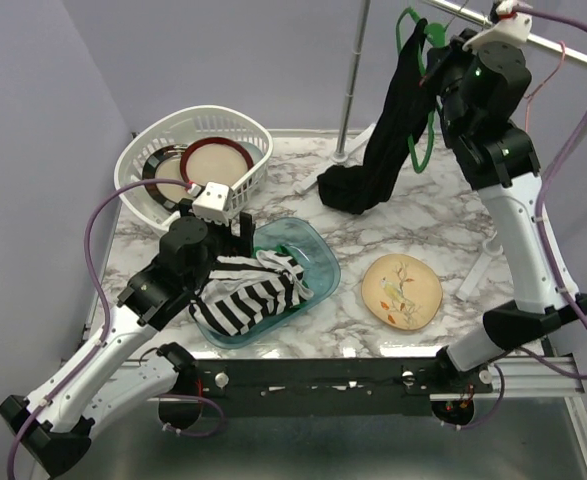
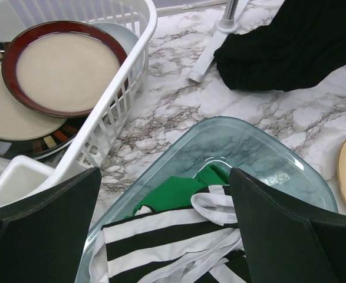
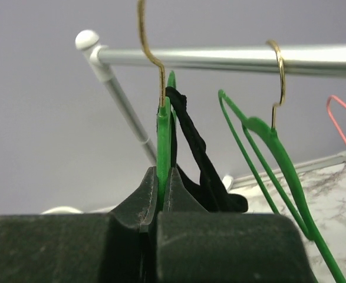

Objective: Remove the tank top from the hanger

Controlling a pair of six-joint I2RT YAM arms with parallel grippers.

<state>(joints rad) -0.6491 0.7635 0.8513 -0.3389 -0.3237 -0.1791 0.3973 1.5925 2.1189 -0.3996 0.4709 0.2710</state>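
Note:
The black tank top [image 1: 388,130] hangs from a green hanger [image 1: 409,25] lifted off the rail, and its lower end is bunched on the marble table [image 1: 351,188]. My right gripper [image 1: 436,68] is raised to the rail. In the right wrist view it [image 3: 164,172] is shut on the green hanger [image 3: 163,127], with a black strap of the tank top [image 3: 191,138] draped just behind the hanger. My left gripper [image 2: 164,183] is open, well above a glass dish [image 2: 249,128] of clothes, holding nothing. The tank top [image 2: 290,47] lies a short way ahead of it, to the right.
The glass dish [image 1: 318,250] holds a black-and-white striped garment [image 2: 155,239] and a green one [image 2: 175,191]. A white basket [image 1: 235,130] with plates sits at the back left. A yellow plate [image 1: 403,290] lies front right. A second green hanger [image 3: 270,141] and a pink one [image 3: 342,115] hang on the rail [image 3: 220,56].

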